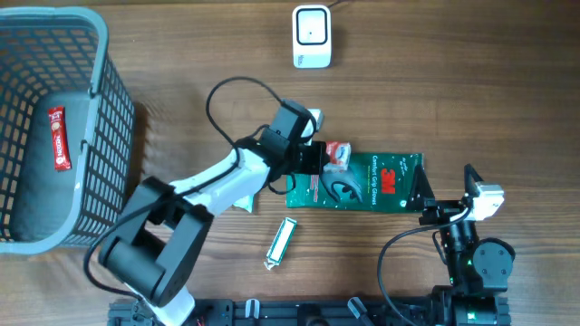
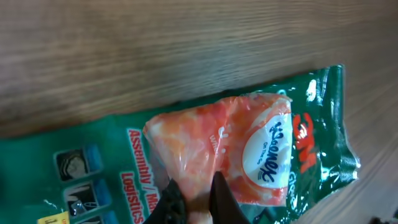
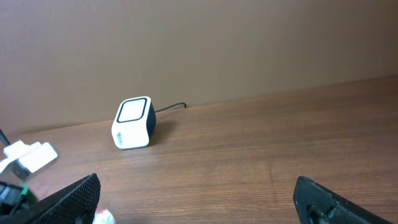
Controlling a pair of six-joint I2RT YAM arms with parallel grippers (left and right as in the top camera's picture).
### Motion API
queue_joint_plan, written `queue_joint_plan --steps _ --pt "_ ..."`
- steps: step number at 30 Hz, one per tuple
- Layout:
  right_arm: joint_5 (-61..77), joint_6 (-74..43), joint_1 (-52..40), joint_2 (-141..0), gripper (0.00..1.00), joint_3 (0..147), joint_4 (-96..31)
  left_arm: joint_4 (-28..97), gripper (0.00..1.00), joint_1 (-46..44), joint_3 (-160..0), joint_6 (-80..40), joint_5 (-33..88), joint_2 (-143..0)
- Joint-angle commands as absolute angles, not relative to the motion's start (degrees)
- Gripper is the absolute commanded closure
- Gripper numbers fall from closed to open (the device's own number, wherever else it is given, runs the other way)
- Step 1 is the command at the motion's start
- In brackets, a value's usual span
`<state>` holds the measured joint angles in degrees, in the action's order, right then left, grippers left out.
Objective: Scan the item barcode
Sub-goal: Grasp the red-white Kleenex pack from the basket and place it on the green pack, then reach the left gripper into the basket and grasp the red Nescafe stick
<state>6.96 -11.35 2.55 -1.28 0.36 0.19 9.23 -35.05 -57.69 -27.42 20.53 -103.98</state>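
orange packet (image 2: 224, 149) pinched at its edge by left end effector (image 2: 196, 191)

The surface (image 1: 453, 72) carries one grey basket (image 1: 113, 118), and inside it lies one red bar (image 1: 59, 139). There is one white scanner (image 1: 312, 36), one green package (image 1: 372, 181), one orange packet (image 2: 236, 149) and one small white tube (image 1: 282, 241). Two grippers are counted: one left gripper (image 2: 196, 200), one right gripper (image 3: 199, 202).

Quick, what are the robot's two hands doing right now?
Left gripper: shut on the orange snack packet.
Right gripper: open, holding nothing.
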Motion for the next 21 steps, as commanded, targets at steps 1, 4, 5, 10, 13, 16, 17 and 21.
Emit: queue_joint_plan --steps 1,4,5,10,13,16,17,21 --pt "6.17 -12.03 2.44 -1.02 0.0 0.3 0.36 8.29 0.7 -35.79 -57.49 -33.32 19.4 -102.28" --pt "6.2 -12.03 2.44 -1.02 0.0 0.3 0.36 8.45 0.24 -35.75 -58.46 -33.28 19.2 -98.1" --pt "6.2 -12.05 2.44 -1.02 0.0 0.3 0.36 8.6 0.16 -35.75 -58.83 -33.28 19.16 -96.79" --pt "6.2 -12.05 2.44 -1.02 0.0 0.3 0.36 10.26 0.02 -35.66 -61.12 -33.23 15.27 -86.24" --pt "6.2 -12.03 2.44 -1.02 0.01 0.3 0.36 16.36 0.0 -34.44 -63.42 -30.17 7.4 -79.2" --pt "6.2 -12.03 2.44 -1.02 0.0 0.3 0.36 25.85 0.0 -29.54 -66.02 -30.0 -4.25 -71.81" --pt "6.2 -12.03 2.44 -1.02 0.0 0.3 0.36 27.79 0.0 -27.81 -66.63 -29.98 -5.65 -70.22" --pt "6.2 -12.03 2.44 -1.02 0.0 0.3 0.36 34.46 0.0 -13.04 -71.02 -25.19 -6.28 -62.61"
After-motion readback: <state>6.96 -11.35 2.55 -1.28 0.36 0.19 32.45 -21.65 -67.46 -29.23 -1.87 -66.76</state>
